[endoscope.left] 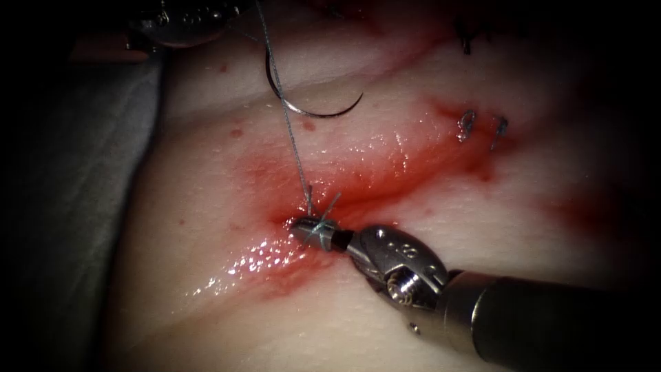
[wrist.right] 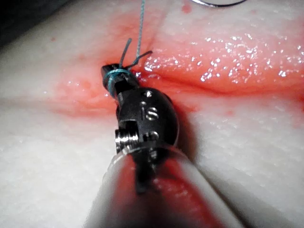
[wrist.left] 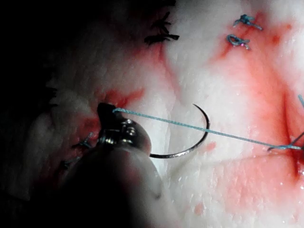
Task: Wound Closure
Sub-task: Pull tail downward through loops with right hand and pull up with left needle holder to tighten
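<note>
Your right tool (endoscope.left: 313, 229) sits at the left end of the cut (endoscope.left: 385, 189), its fingers closed, with the blue thread (endoscope.left: 292, 138) wound in loops around them; the right wrist view shows those turns snug on the closed fingers (wrist.right: 111, 76), and two short dark thread ends (wrist.right: 127, 51) stand up just at the tip, though whether the fingers actually pinch one I cannot tell. Your left tool (wrist.left: 108, 111) is up at the far side of the tissue (endoscope.left: 206, 303), fingers closed on the long strand, which runs taut and straight down to the cut. The curved needle (endoscope.left: 310, 110) lies free on the tissue above the cut, held by neither tool and not in the tissue, with the strand passing over it. With loops on the right fingers, the sound judgement is to keep the strand's tension even and low along the tissue so the turns do not slip, and to keep the taut strand from dragging the loose needle. Red fluid (endoscope.left: 275, 258) glistens around the cut, so watch the tip closely.
</note>
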